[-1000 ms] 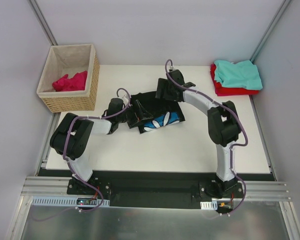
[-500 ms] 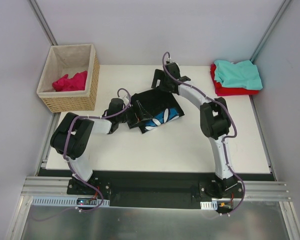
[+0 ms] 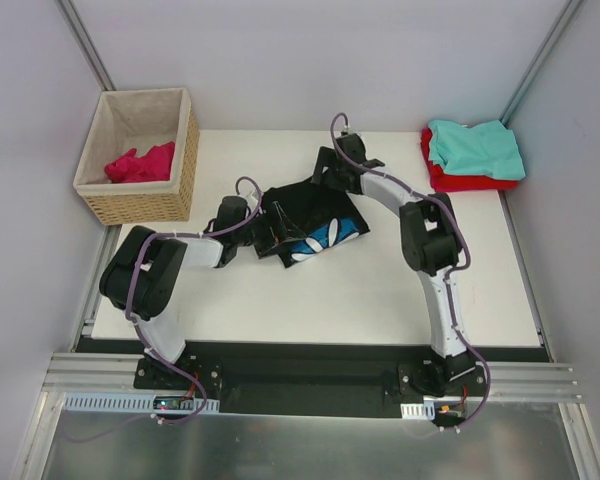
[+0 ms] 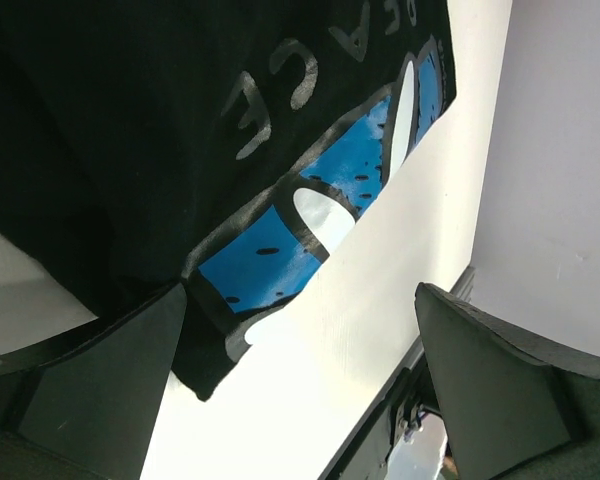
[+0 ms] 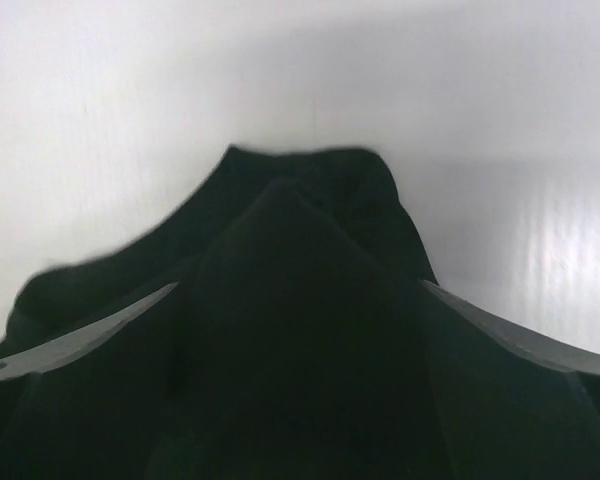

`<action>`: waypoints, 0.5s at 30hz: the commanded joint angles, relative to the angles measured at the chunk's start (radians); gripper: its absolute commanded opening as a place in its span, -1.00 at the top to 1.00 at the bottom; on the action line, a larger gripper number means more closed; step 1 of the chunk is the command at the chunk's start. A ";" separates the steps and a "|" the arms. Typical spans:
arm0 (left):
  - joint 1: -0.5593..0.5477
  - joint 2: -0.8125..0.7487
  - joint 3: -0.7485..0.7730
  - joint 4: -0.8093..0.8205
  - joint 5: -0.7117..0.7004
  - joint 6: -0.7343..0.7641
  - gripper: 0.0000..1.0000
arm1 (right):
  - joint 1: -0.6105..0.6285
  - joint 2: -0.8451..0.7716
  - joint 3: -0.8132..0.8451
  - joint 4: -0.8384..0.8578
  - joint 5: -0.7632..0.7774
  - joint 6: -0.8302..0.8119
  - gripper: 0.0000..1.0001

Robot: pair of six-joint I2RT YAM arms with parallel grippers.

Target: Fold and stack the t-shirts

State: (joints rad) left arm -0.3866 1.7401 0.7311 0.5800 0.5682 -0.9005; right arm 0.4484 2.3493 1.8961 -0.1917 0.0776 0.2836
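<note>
Black tee (image 3: 310, 225) is lying part-folded in the middle of the table (image 3: 380, 290), apparently so that both arms can work its opposite edges. Left gripper (image 4: 300, 390), jaws spread wide, is hovering over its printed hem. Right gripper (image 5: 300, 330), equally spread, is straddling a raised fold at the far edge, pinching nothing. Teal tee (image 3: 475, 145) is resting on red tee (image 3: 460, 182) as the stack; pink tee (image 3: 140, 162) is waiting in the basket (image 3: 185, 165).

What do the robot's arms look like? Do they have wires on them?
The left arm and right arm both have white tube-like links joined by chunky black joints. A thin purple cable loops along each one. The left gripper and right gripper each have two dark, flat, wedge-shaped fingers.
</note>
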 commanded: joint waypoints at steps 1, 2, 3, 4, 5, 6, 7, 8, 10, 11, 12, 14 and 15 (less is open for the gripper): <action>-0.005 -0.100 0.050 -0.074 0.009 0.054 -0.98 | 0.018 -0.260 -0.090 -0.009 0.047 -0.073 -0.99; -0.005 -0.111 0.068 -0.095 0.010 0.055 -0.98 | 0.022 -0.295 -0.107 -0.024 0.057 -0.087 -0.99; -0.005 -0.125 0.073 -0.098 0.016 0.055 -0.98 | 0.033 -0.371 -0.123 -0.035 0.077 -0.107 -0.99; -0.005 -0.152 0.083 -0.106 0.016 0.054 -0.98 | 0.036 -0.411 -0.144 -0.044 0.086 -0.116 -0.99; -0.005 -0.166 0.085 -0.115 0.012 0.052 -0.98 | 0.044 -0.448 -0.199 -0.048 0.108 -0.129 -0.99; -0.005 -0.184 0.085 -0.124 0.013 0.054 -0.97 | 0.059 -0.529 -0.219 -0.054 0.123 -0.138 -1.00; -0.006 -0.221 0.086 -0.131 0.013 0.049 -0.98 | 0.068 -0.560 -0.238 -0.086 0.137 -0.153 -0.99; -0.006 -0.240 0.090 -0.140 0.007 0.048 -0.98 | 0.076 -0.597 -0.267 -0.101 0.142 -0.152 -0.99; -0.005 -0.292 0.102 -0.186 -0.011 0.058 -0.98 | 0.095 -0.683 -0.311 -0.138 0.122 -0.114 -0.99; -0.005 -0.304 0.109 -0.199 -0.025 0.069 -0.98 | 0.101 -0.706 -0.334 -0.146 0.110 -0.095 -1.00; -0.005 -0.312 0.123 -0.250 -0.039 0.080 -0.98 | 0.120 -0.726 -0.392 -0.147 0.111 -0.087 -0.99; -0.005 -0.317 0.162 -0.278 -0.063 0.113 -0.98 | 0.139 -0.769 -0.452 -0.135 0.137 -0.067 -0.99; -0.002 -0.312 0.175 -0.293 -0.071 0.124 -0.98 | 0.150 -0.777 -0.501 -0.132 0.137 -0.055 -0.99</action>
State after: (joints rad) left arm -0.3866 1.4563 0.8314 0.3752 0.5488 -0.8467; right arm 0.5674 1.5894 1.5368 -0.2653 0.1802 0.1860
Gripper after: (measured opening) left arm 0.991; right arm 0.995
